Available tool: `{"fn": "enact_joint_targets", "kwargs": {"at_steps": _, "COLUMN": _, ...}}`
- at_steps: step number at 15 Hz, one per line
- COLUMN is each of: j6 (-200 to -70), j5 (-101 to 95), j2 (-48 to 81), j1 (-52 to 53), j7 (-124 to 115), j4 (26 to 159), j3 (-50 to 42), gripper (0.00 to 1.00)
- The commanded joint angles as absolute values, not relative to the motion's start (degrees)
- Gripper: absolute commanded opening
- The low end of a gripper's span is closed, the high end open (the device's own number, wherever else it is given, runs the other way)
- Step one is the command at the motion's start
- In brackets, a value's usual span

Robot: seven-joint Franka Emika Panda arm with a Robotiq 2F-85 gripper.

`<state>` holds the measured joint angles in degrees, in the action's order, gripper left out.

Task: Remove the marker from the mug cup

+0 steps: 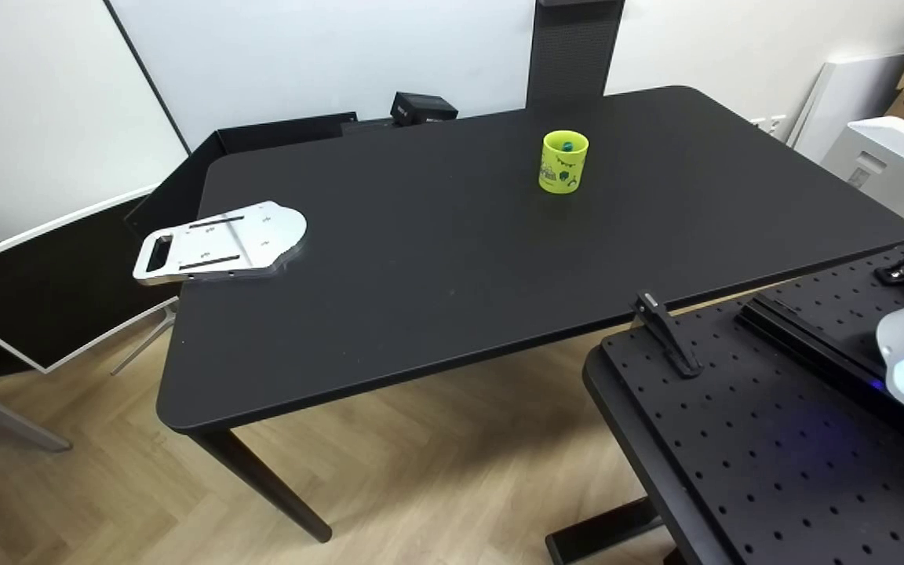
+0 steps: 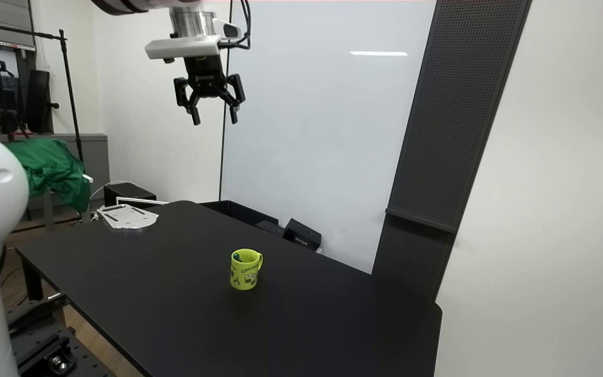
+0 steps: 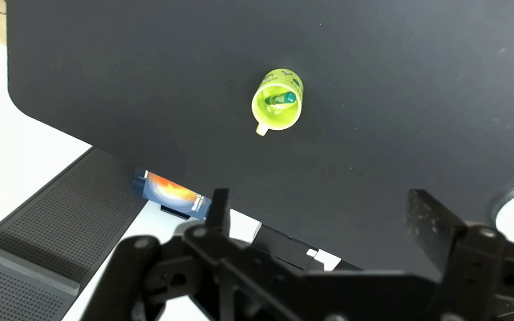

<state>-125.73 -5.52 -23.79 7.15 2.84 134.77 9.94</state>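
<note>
I have 2 black fingers [image 3: 435, 229] wide above the matte-black surface [image 1: 421, 275]: green stick-shaped marker [image 3: 279, 98] inside yellow-green cylindrical mug [image 2: 244, 275], flat white plate [image 1: 220, 242] left, white wall [image 1: 695, 39] beyond.

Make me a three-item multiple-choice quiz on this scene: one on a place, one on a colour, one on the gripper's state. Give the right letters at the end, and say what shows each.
1. Where is the marker relative to the mug cup?
A. Beside it
B. Inside it
C. Underneath it

2. What is the main colour of the mug cup's outside?
A. Red
B. White
C. Yellow-green

3. In what state is the gripper?
A. Open, holding nothing
B. Shut on the marker
C. Shut on the mug cup's handle

1: B, since the wrist view looks down through the opening and shows the marker within.
2: C, since both exterior views show yellow-green walls with darker printed designs.
3: A, since its fingers stand apart with nothing between them.
</note>
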Motion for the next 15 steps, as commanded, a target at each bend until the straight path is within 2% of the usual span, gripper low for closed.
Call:
{"fn": "enact_joint_targets", "kwargs": {"at_steps": 1, "j6": -126.0, "j5": -5.8, "j2": -22.7, "j1": 7.6, "j7": 2.6, "j4": 134.5, "j3": 9.3, "gripper": 1.00}}
{"fn": "enact_joint_targets", "kwargs": {"at_steps": 15, "j6": -129.9, "j5": -7.0, "j2": -21.5, "j1": 7.5, "j7": 1.6, "j4": 135.9, "j3": 10.1, "gripper": 1.00}}
